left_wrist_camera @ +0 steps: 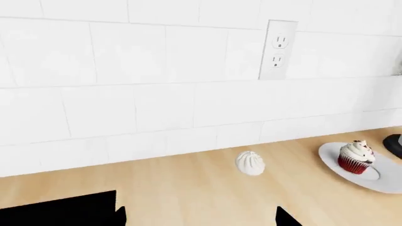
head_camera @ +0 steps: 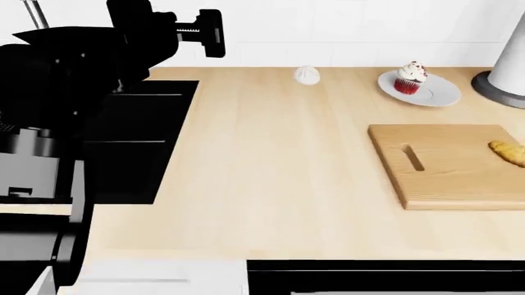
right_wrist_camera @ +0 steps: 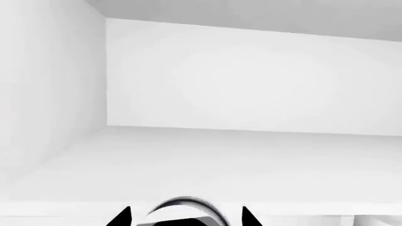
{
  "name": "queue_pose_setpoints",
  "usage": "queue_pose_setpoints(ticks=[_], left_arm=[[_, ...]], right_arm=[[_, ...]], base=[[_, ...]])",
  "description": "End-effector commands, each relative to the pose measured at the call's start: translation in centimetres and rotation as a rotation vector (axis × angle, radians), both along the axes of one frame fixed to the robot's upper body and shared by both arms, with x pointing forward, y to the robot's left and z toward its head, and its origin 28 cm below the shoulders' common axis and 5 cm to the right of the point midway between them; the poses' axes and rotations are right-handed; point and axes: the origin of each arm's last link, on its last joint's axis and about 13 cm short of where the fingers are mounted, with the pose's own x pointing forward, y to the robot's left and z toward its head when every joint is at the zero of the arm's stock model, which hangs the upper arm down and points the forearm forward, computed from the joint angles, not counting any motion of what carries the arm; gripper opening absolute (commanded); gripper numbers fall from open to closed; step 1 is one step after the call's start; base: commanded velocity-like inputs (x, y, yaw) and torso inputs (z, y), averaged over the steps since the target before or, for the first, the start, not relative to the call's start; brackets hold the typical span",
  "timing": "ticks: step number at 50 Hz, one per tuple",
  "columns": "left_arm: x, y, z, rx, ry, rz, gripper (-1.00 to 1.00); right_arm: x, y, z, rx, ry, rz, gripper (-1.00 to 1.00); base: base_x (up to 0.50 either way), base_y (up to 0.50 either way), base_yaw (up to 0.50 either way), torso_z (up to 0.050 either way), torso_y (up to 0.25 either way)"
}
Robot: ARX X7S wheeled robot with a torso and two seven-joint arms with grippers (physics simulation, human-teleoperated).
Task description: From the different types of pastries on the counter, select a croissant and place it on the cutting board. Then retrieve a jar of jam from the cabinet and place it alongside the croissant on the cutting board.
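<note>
Worktop point(head_camera: 271, 184): one, long, pale wood. One cutting board point(head_camera: 459, 178) at its right, with the one croissant point(head_camera: 508, 152) already lying on it, long axis slanting across the far end. One cupcake point(head_camera: 410, 77), one bun point(head_camera: 307, 75).

Right pincer point(right_wrist_camera: 185, 217) sits inside the white cabinet point(right_wrist_camera: 251, 80); the jar of jam point(right_wrist_camera: 182, 207) lies directly between its tips, only the pale lid rim showing (grip or gap, I cannot tell). Right arm is plainly nearer. Left pincer point(left_wrist_camera: 201, 214) is spread wide, empty.
</note>
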Motion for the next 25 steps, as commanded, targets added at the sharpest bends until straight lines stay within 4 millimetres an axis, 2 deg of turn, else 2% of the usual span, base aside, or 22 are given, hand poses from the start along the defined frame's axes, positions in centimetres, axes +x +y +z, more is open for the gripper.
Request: queue_pose_setpoints(ticks=[1,14,25], left_arm=[[-0.09,-0.04,0.05,0.002,-0.003,-0.001,1.0],[-0.09,-0.19,-0.36,0.006,0.004,-0.005,1.0],[-0.17,-0.42,-0.52,0.0,0.011,-0.01,1.0]], right_arm=[[-0.35,-0.11,0.45,-0.045,-0.019,0.043,-1.0],[-0.35,-0.05,0.38,-0.027,-0.012,0.056,-1.0],[-0.35,-0.05,0.35,-0.032,-0.006,0.093,-1.0]], base=[[-0.5,0.1,0.0,0.0,0.0],[-0.48,0.12,0.0,0.0,0.0],[0.0,0.0,0.0,0.0,0.0]])
